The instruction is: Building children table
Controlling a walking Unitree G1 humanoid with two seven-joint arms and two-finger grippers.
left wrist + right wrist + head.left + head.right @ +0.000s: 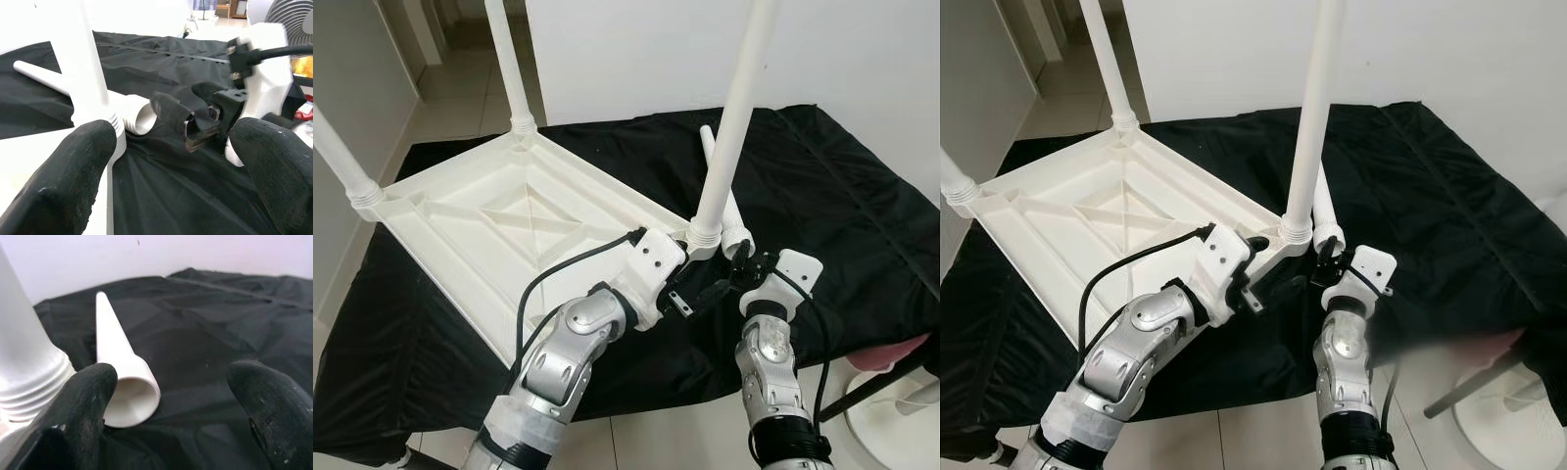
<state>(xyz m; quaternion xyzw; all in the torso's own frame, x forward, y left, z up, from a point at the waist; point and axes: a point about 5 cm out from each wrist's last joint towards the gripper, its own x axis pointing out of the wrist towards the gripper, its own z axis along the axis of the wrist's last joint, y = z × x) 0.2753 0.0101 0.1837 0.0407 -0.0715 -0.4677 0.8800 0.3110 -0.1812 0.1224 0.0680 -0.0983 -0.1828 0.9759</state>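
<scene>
The white moulded-plastic children's tabletop [499, 220] lies upside down on a black fabric sheet [842, 196], ribbed underside facing up, occupying the 9 to 11 o'clock sector of the head-camera scene. Three white tapered plastic legs stand upright in its corner sockets: one at the far corner [509, 69] toward 12 o'clock, one at the left corner [340, 157] toward 9 o'clock, and one at the near corner [729, 127], just right of centre. A fourth white tapered leg [722, 201] lies loose on the sheet directly behind the near corner, its narrow tip pointing away toward 12 o'clock and its open wide end facing the robot. The left gripper [690, 299] is positioned at the near corner of the tabletop, around 6 o'clock from the installed leg's threaded collar; its jaws are apart and hold nothing, with one black finger [68, 171] against the socket area in the left wrist view. The right gripper [171, 421] is positioned just beside the open end of the loose leg, around 5 o'clock from the near corner; its jaws are spread wide, and one finger [78, 411] sits beside the rim of the leg's open end.
</scene>
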